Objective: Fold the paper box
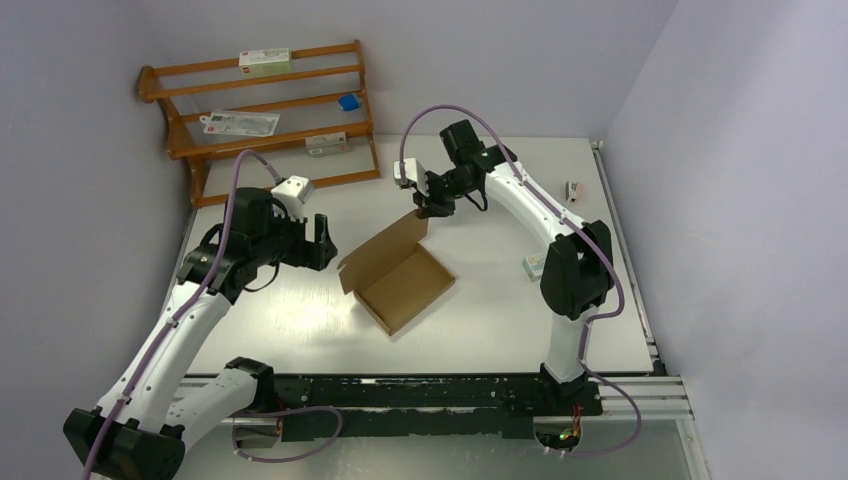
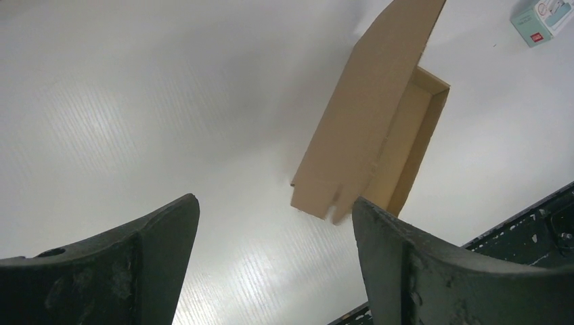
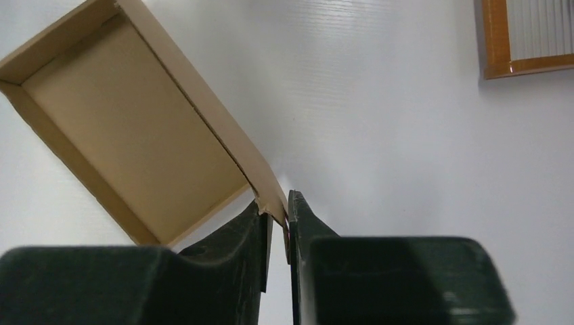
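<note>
The white table (image 1: 300, 320) carries the whole scene, and a wooden rack (image 1: 260, 110) leans against the wall at its far left corner. The paper box (image 1: 400, 280) sits near the middle of the table, between the two arms. Its shallow tray is already formed, with the side walls standing and the floor flat on the surface. The lid panel rises obliquely from the tray's far-left long edge and the box is not yet closed.

The right gripper (image 1: 435, 205) reaches in from the far side. In the right wrist view its jaws are pressed together on a thin corner of the lid's free edge (image 3: 274, 203), with the open tray (image 3: 135, 135) lying beyond. The left gripper (image 1: 320, 245) hovers just beside the lid's outer face, apart from it. In the left wrist view its jaws stand wide apart and hold nothing, and the box (image 2: 365, 122) is ahead of them. A small white carton (image 1: 535, 265) lies well to the right and takes no part.

The step in hand appears to be closing the lid. The next move probably calls for turning the box square and bringing the left gripper to the lid's other corner. The tray may need to be steadied so that it does not slide, and the lid's front flap must be guided inside the near wall.
</note>
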### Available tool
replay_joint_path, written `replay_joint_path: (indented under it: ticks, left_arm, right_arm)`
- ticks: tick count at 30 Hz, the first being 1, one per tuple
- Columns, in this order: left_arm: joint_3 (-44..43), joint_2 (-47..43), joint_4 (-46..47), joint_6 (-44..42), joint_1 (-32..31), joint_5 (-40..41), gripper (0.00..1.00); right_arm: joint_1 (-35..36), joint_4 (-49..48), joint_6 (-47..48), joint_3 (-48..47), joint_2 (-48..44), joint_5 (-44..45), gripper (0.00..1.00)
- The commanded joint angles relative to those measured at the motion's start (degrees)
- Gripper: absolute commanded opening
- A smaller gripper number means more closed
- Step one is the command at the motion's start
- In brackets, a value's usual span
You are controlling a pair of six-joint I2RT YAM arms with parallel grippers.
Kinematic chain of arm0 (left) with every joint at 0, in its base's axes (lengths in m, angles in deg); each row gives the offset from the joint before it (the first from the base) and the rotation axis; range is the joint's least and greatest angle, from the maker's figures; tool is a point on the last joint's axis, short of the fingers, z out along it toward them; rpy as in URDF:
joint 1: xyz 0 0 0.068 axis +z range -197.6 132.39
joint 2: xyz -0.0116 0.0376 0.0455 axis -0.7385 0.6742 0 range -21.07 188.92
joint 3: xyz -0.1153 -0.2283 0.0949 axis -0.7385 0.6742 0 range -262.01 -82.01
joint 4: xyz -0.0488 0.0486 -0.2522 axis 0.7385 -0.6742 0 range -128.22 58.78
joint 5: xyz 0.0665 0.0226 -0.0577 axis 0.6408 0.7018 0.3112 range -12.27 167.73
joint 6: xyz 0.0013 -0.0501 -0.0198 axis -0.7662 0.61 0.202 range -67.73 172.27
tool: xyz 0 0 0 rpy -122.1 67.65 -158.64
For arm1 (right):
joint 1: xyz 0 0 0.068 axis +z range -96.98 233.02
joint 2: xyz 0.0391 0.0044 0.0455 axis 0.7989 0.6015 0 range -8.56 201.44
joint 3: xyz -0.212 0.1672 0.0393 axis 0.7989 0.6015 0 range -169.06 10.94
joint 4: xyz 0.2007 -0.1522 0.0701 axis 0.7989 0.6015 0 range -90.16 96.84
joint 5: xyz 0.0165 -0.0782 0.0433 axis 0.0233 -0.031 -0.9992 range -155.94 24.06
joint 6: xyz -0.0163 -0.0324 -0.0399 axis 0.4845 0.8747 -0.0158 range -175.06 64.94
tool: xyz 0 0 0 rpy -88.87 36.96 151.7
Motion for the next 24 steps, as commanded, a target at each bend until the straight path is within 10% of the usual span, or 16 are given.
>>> replay_joint_path:
  ticks: [1,24]
  left_arm:
    - [-2.6,0.1,0.7,-1.5,-0.2,1.9,0.88]
    - [-14.7,19.6,6.9,-14.6,0.1,8.1,0.87]
  right_arm:
    - [-0.3,-4.2,-2.7,2.0,-2.3,1.5,0.16]
    - [-1.0,-17.4,-11.2,14.5,-10.2,9.1,0.29]
